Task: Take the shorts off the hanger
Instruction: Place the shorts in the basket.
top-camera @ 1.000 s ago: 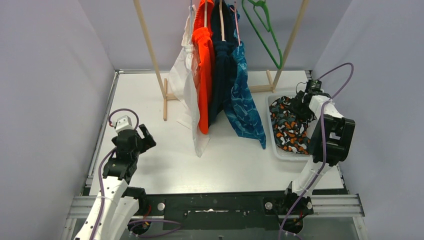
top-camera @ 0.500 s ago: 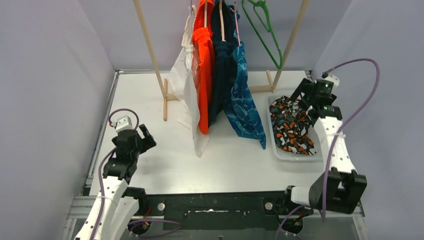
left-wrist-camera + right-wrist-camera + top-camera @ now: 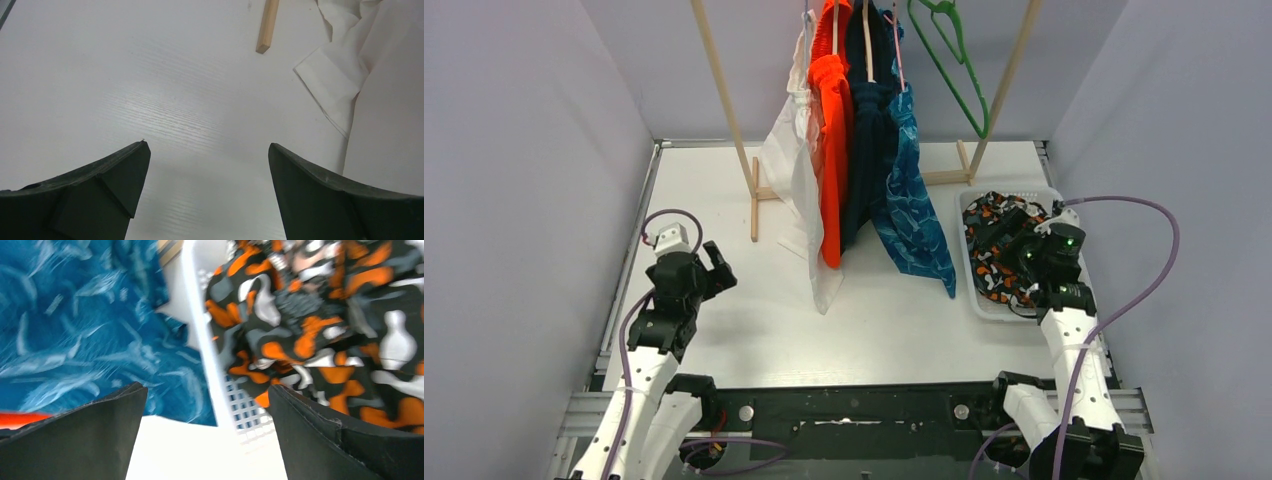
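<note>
**One pair in the basket, four still hanging**

Over the last second the right arm has pulled back from the far side of the basket towards its own base, and its jaws have spread apart. The left arm has barely shifted.

The right gripper (image 3: 207, 390) now stands wide open with nothing between its fingers. It hovers over the near left part of the white basket (image 3: 1014, 312) and faces the hanging clothes. Just beyond its fingers, the wrist view shows the basket's perforated wall. The camouflage shorts (image 3: 996, 262) lie bunched inside the basket and are its only contents. They look released, with no finger touching them.

The left gripper (image 3: 208, 145) is also spread and empty. It is held low over the bare table (image 3: 874, 330), well apart from the rack.

On the wooden rack (image 3: 724, 100) a green hanger (image 3: 954, 60) hangs bare at the right end. To its left, four pairs remain hung:
- The blue leaf-patterned shorts (image 3: 914, 215) are nearest the basket, their hem close beside its rim.
- The dark navy shorts (image 3: 869, 150) come next.
- The bright orange shorts (image 3: 832, 150) follow.
- The white shorts (image 3: 794, 170) are last, with their lower edge trailing onto the table.

By this count roughly a fifth of the job is done. The blue pair looks like the natural next target, since it is the one closest to the free right gripper.
</note>
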Controlling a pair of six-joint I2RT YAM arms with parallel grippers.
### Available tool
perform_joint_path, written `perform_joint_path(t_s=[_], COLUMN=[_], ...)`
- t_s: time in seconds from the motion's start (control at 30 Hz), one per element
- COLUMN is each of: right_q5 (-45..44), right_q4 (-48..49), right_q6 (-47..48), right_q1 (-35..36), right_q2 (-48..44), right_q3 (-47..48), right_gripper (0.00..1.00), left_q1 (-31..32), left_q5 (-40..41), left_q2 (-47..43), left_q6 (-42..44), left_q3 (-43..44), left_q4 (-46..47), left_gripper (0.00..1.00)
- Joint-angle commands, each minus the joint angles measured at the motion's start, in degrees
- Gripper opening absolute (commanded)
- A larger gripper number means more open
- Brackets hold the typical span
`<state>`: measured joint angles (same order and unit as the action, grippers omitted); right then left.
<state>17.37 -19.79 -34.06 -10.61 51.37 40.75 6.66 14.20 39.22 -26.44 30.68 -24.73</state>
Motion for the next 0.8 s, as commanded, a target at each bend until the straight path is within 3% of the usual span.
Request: perform_joint_path(t_s=[0.0,0.2,0.5,0.57,0.67,0.77], right_q5=[16.1,14.8,-2.3,-5.6,-20.8,-41.8], right_q4=[10.1,12.6,2.6,1.5,-4.4,-8.4], right_q6=[-4.6,-4.1,6.9,9.6,14.3,17.7], right_q1=[1.8,9.6,25.0,28.8,39.2,51.0], right_q2=[-2.3,-4.4,-4.3,-3.2,-1.0,2.1], right_q3=[-3.6,-4.6,5.6,8.6,15.2,20.3], right_gripper=[0.98,0.98,0.95,0.91,0.89,0.89], left_q1=[-0.3,-0.4,-0.4,-0.4,-0.4,-0.5], left_q5=[-2.9,-14.9,-11.5,-11.4,-11.1,-10.9], left_q2=[0.2,1.7,1.8,1.9,1.9,1.8], left_q6=[3.8,7.9,6.3,6.3,6.1,6.2], left_q3=[2.9,3.4,4.0,3.8,3.7,3.5], left_q4=[4.7,7.0,5.3,5.5,5.4,6.0], left_gripper=[0.90,0.90,0.90,0.90,0.90,0.90])
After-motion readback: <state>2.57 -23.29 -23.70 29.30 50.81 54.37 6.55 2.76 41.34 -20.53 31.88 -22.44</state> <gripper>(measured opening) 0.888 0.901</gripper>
